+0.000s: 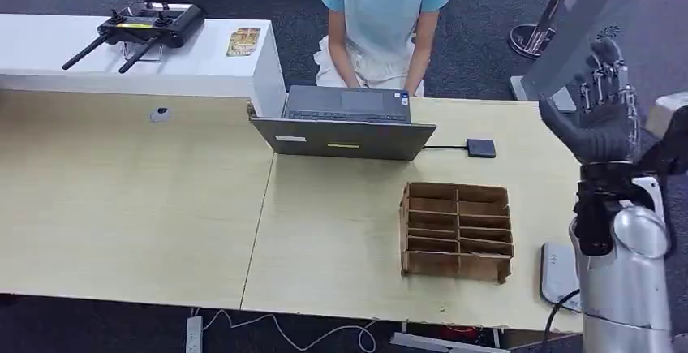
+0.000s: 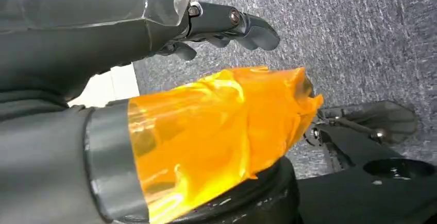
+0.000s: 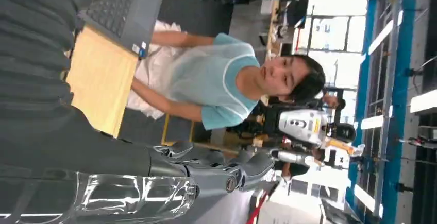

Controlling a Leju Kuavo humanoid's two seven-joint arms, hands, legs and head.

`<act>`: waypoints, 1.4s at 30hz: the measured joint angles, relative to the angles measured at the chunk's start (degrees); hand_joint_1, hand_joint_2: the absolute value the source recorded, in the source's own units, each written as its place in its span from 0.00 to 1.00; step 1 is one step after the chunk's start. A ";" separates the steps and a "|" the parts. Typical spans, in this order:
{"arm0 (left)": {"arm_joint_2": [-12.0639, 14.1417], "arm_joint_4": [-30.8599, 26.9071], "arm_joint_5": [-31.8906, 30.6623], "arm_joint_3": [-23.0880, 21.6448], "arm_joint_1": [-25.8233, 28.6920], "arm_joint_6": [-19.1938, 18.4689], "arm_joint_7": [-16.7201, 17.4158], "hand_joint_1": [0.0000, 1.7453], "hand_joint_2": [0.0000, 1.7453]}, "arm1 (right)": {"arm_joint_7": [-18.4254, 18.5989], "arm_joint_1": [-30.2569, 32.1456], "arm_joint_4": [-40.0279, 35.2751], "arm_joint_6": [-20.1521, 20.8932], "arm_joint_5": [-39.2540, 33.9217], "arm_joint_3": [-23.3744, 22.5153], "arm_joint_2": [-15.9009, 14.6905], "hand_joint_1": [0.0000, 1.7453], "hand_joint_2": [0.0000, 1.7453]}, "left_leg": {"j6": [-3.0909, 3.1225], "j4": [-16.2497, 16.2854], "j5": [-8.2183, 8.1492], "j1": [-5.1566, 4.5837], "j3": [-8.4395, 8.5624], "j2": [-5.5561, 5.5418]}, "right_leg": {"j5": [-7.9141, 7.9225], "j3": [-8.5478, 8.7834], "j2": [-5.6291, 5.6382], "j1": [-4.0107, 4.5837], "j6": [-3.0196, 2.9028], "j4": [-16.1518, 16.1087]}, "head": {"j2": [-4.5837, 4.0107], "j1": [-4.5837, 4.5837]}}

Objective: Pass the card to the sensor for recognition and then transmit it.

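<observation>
Small flat black square sensor pad (image 1: 480,148) lies on the pale wood-grain tabletop (image 1: 341,239), wired by a thin black cable to the open grey laptop (image 1: 345,122), just to the laptop's right. No card can be made out in either hand; a small yellow printed card-like item (image 1: 243,41) lies on the white counter (image 1: 97,57) at far left, print unreadable. Brown corrugated-cardboard divider box (image 1: 457,230) with two columns of narrow slots sits nearer the robot, below the sensor pad, well apart from it. Right hand (image 1: 604,118), dark grey with metal-linked fingers, is raised upright beyond the table's right edge, fingers extended and apart, holding nothing; silver forearm below it. Left hand (image 2: 154,80) hangs over grey carpet; thumb wrapped in crinkled glossy orange film, dark fingers (image 2: 232,23) stretched out, nothing held. Person in light-blue short-sleeved top and white apron (image 1: 381,12) sits behind the laptop, hands in the lap. Black remote controller with antennas (image 1: 150,27) rests on the white counter. Laptop lid carries a small yellow sticker and a white label, unreadable.
</observation>
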 joint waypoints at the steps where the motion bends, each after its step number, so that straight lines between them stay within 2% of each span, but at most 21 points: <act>1: -0.02 0.00 0.11 0.16 0.03 0.02 -0.07 0.00 0.00 | -0.49 1.92 -1.13 0.82 -1.26 -0.55 -0.04 0.00 1.00 | 0.00 0.00 0.00 0.00 -0.01 -0.02 | 0.00 0.00 -0.01 0.00 0.00 0.00 | -0.02 0.02; 8: -0.09 -0.02 1.27 1.40 0.05 0.52 -0.88 0.00 0.00 | -4.94 15.03 -10.38 3.11 -2.04 -3.65 -0.22 0.00 1.00 | -0.02 -0.02 -0.04 0.01 -0.01 -0.01 | -0.06 0.00 0.00 0.01 -0.02 0.00 | -0.02 0.02; 14: -0.22 0.00 2.01 2.10 0.07 0.70 -1.03 0.00 0.00 | -9.53 26.29 -15.92 5.08 5.15 -5.71 -0.35 0.00 1.00 | 0.02 -0.02 -0.10 0.00 -0.02 -0.01 | -0.10 0.02 -0.01 0.01 -0.01 0.00 | -0.02 0.02; 20: -0.22 -0.02 2.27 2.84 0.10 1.00 -1.16 0.00 0.00 | -11.26 33.02 -17.51 5.85 9.36 -6.99 0.96 0.00 1.00 | 0.04 -0.02 -0.11 0.00 0.04 0.09 | -0.10 0.02 0.04 0.00 -0.01 -0.01 | -0.02 0.00; 23: -0.22 0.00 2.80 3.11 0.15 1.20 -1.18 0.00 0.00 | -11.76 36.64 -18.85 1.99 17.71 -7.35 2.58 0.00 1.00 | 0.06 -0.02 -0.13 0.00 0.04 0.07 | -0.13 0.07 -0.01 0.01 -0.02 -0.01 | -0.02 0.02; 29: -0.24 0.00 3.21 3.78 0.16 1.29 -1.01 0.00 0.00 | -11.46 42.80 -22.15 -8.22 34.21 -7.04 6.16 0.00 1.00 | 0.07 -0.04 -0.17 0.01 0.05 0.10 | -0.18 0.07 0.02 0.01 -0.06 0.00 | -0.02 0.02; 34: -0.24 0.00 3.21 4.11 0.15 1.31 -0.96 0.00 0.00 | -10.62 45.02 -23.68 -10.49 37.18 -6.06 7.72 0.00 1.00 | 0.07 -0.04 -0.17 0.00 0.07 0.17 | -0.18 0.08 0.07 0.00 -0.06 -0.01 | 0.00 0.00; 38: -0.24 0.00 3.04 4.29 0.17 1.29 -0.48 0.00 0.00 | -5.72 47.48 -24.71 -19.09 47.78 -3.43 7.67 0.00 1.00 | 0.09 -0.04 -0.18 0.00 0.08 0.16 | -0.18 0.12 0.03 0.00 -0.06 -0.01 | -0.02 0.02; 42: -0.24 -0.02 2.52 4.29 0.13 1.12 -0.39 0.00 0.00 | 1.62 50.18 -25.76 -26.56 57.66 1.63 5.36 0.00 1.00 | 0.09 -0.04 -0.20 -0.01 0.10 0.19 | -0.18 0.12 0.07 -0.01 -0.06 -0.01 | -0.02 0.00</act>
